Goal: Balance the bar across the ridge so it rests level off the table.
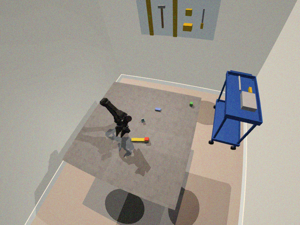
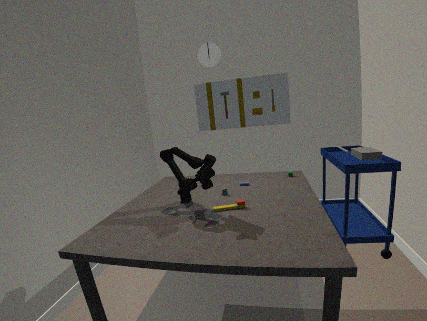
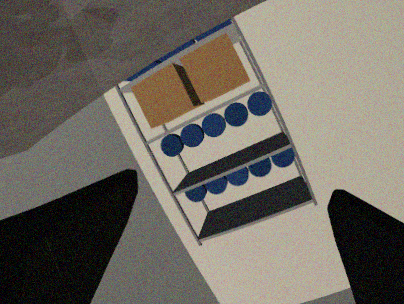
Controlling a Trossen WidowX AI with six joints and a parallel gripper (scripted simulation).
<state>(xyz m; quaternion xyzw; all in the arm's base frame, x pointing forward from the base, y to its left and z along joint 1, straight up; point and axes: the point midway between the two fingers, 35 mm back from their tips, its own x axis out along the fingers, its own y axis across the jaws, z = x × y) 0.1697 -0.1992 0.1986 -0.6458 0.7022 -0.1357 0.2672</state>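
The bar [image 1: 137, 139] [image 2: 224, 208] is yellow and lies on the table, with a red block [image 1: 146, 138] [image 2: 241, 202] on its right end. A small grey-teal piece, apparently the ridge [image 1: 142, 120] [image 2: 224, 192], stands behind the bar, apart from it, with nothing on it. My gripper [image 1: 119, 136] [image 2: 206, 187] [image 3: 235, 191] is open and empty, raised above the table to the left of the bar. Its two black fingers are wide apart in the wrist view, where neither bar nor ridge shows.
A blue block [image 1: 157, 109] [image 2: 244, 183] lies behind the ridge. A green cube [image 1: 191, 104] [image 2: 290, 173] sits near the far right corner of the table [image 1: 169, 157] [image 2: 293, 238]. A blue cart [image 1: 232, 101] [image 2: 372, 168] stands beyond the right edge. The wrist view shows a shelf rack [image 3: 250, 220].
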